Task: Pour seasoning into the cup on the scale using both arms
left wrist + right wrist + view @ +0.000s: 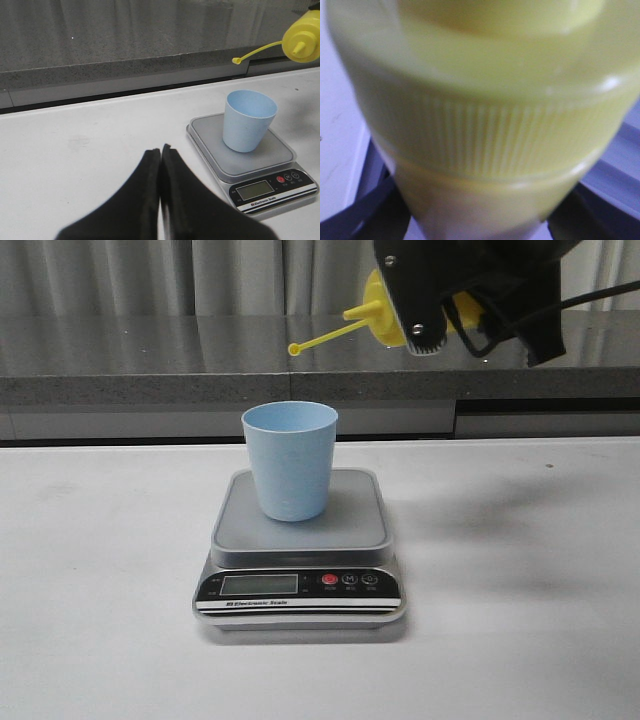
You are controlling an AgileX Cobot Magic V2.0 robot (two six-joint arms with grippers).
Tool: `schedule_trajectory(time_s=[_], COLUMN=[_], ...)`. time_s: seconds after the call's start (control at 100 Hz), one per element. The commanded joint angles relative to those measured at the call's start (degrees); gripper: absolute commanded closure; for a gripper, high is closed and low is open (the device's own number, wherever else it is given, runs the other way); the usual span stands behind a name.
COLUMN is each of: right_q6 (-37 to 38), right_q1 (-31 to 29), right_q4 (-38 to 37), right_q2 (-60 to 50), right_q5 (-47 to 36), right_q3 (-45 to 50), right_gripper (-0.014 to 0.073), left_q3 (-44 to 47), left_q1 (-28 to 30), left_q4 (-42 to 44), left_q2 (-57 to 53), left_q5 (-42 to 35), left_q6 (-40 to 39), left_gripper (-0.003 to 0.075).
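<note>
White table (90, 640) fills the lower part of the front view, with a grey stone ledge and pale curtains behind it. At the centre of that view sits the scale (300, 595), and the cup (290, 460) stands upright on its grey platform, mouth open upward. The bottle (385, 315) is held at the upper right of the frame, above the cup and offset to the right of it, clear of the rim. Its long axis lies close to horizontal, nozzle pointing toward the left of the frame, and the thin cap strap (325, 337) trails from it toward frame left, ending above the cup. The right gripper (440, 310) is closed on the bottle; in the right wrist view the ribbed collar fills the frame. The left gripper (160, 155) is held well above the table with its jaws pressed together, holding nothing, the scale to its right in its own view. The right arm is nearer the pour. Judged from this, the nozzle must travel toward frame left until it is over the cup mouth, then tip downward.
</note>
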Motion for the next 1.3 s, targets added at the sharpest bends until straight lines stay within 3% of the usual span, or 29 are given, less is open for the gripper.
schedule_trajectory(time_s=[0.0,0.18,0.56,0.66,0.82,0.89,1.29], right_q6=[0.72,0.6,0.96,6.87,25.46,29.43,30.81], right_q1=[1.41,3.61,4.52,4.52,4.41,4.41,4.35], right_q4=[-4.03,-4.03,-3.81,-3.32,-2.58,-2.53,2.5], right_q2=[-0.41,3.61,5.05,4.85,3.17,1.88,-3.47], right_q5=[3.93,8.35,8.03,8.09,8.09,7.9,5.29], right_q3=[-3.71,-6.85,-6.56,-6.56,-6.56,-6.56,-6.56], right_gripper=[0.0258,0.0258,0.0258,0.0258,0.0275,0.0275,0.0275], left_q3=[-1.56,-1.56,-1.56,-1.56,-1.56,-1.56,-1.56], left_q1=[0.03,0.03,0.03,0.03,0.03,0.03,0.03], left_q4=[-0.78,-0.78,-0.78,-0.78,-0.78,-0.78,-0.78], left_q2=[0.39,0.39,0.39,0.39,0.39,0.39,0.39], left_q5=[-4.35,-4.35,-4.35,-4.35,-4.35,-4.35,-4.35], left_q6=[-0.29,-0.29,-0.29,-0.29,-0.29,-0.29,-0.29], left_gripper=[0.0741,0.0741,0.0741,0.0741,0.0741,0.0741,0.0741])
